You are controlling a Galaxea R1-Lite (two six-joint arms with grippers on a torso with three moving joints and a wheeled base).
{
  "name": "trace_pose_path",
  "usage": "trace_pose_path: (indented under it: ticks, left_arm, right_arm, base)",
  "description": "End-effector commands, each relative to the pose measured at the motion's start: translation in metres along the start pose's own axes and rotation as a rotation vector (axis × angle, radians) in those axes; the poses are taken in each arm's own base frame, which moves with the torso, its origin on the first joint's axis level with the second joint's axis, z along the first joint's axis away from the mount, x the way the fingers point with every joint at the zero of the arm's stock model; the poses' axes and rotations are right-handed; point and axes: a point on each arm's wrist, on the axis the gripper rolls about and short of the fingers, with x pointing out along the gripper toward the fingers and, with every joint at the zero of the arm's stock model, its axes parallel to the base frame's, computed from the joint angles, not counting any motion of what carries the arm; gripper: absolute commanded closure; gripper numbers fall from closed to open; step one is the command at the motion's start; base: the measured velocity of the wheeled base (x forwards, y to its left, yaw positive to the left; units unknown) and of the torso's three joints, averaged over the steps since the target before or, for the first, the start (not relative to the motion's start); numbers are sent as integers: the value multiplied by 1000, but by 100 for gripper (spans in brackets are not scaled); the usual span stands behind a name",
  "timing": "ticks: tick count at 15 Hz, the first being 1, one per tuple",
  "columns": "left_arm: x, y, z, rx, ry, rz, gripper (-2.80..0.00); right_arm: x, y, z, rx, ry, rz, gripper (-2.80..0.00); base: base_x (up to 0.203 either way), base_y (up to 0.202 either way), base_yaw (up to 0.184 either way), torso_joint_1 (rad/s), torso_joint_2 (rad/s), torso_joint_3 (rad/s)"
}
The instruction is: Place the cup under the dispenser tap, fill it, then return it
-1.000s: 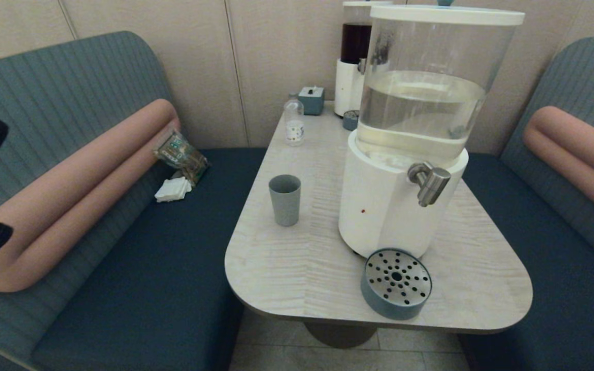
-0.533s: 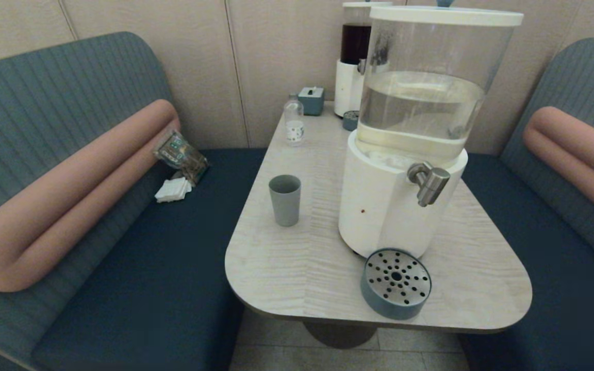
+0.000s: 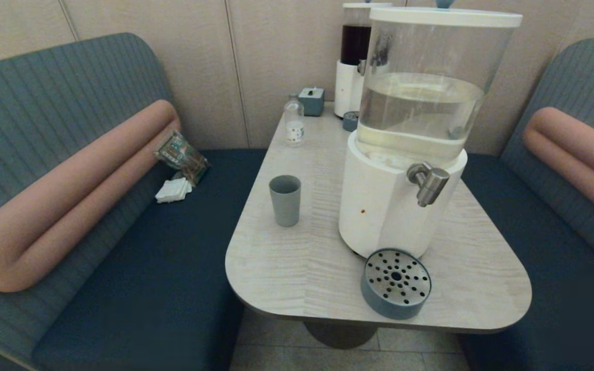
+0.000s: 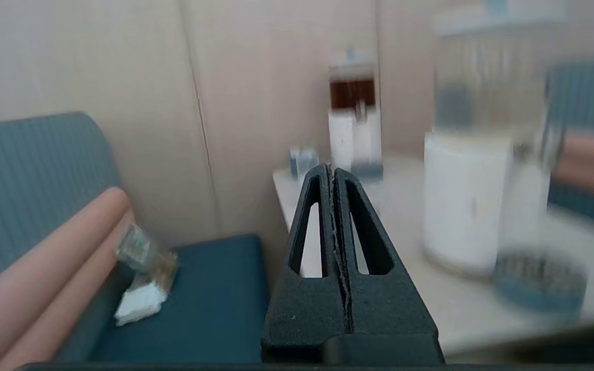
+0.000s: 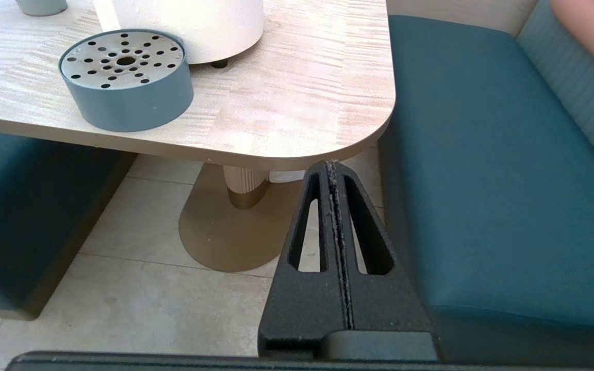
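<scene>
The grey-blue cup (image 3: 284, 200) stands upright on the table's left half, left of the big dispenser's white base (image 3: 379, 211). The steel dispenser tap (image 3: 428, 183) juts from that base toward me, with only the drip tray beneath its nozzle. Neither gripper shows in the head view. In the left wrist view my left gripper (image 4: 332, 167) is shut and empty, held over the left bench and facing the table; the cup is not visible there. My right gripper (image 5: 332, 162) is shut and empty, low beside the table's near right corner. The cup's foot (image 5: 42, 6) shows at that view's edge.
A round grey-blue drip tray (image 3: 396, 283) with a perforated steel top sits on the table in front of the base. At the far end stand a dark-liquid dispenser (image 3: 355, 62), a small clear bottle (image 3: 294, 123) and a blue box (image 3: 311, 100). Padded benches flank the table (image 3: 286, 268).
The left gripper, seen open at the head view's left edge a second ago, has drawn out of that view. Cup, dispenser and tray have not moved.
</scene>
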Motion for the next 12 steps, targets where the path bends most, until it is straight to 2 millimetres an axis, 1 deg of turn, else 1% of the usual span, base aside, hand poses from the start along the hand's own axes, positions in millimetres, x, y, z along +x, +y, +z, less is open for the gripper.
trace_pose_path:
  ticks: [1,3,5,7,10,12]
  left_arm:
    - [-11,-3,-33,22,86,-16,0]
    - [-16,-4,-70,26,262,-26,0]
    - [-23,-4,-86,-10,443,-3,0]
    - [-27,-3,-91,-3,552,101,0]
    - [-28,-2,-91,-10,578,155,0]
    - [-31,0,-97,3,613,243,0]
  right_arm:
    - [0,0,0,-1,2,0,0]
    - [0,0,0,-1,1,0,0]
    - [0,0,0,-1,1,0,0]
    - [0,0,0,-1,1,0,0]
    - [0,0,0,-1,1,0,0]
    - [0,0,0,-1,0,0,0]
  base:
    - [0,0,0,0,0,0]
    - [0,0,0,0,0,0]
    - [0,0,0,0,0,0]
    - [0,0,0,0,0,0]
    - [0,0,0,0,0,0]
    - [0,0,0,0,0,0]
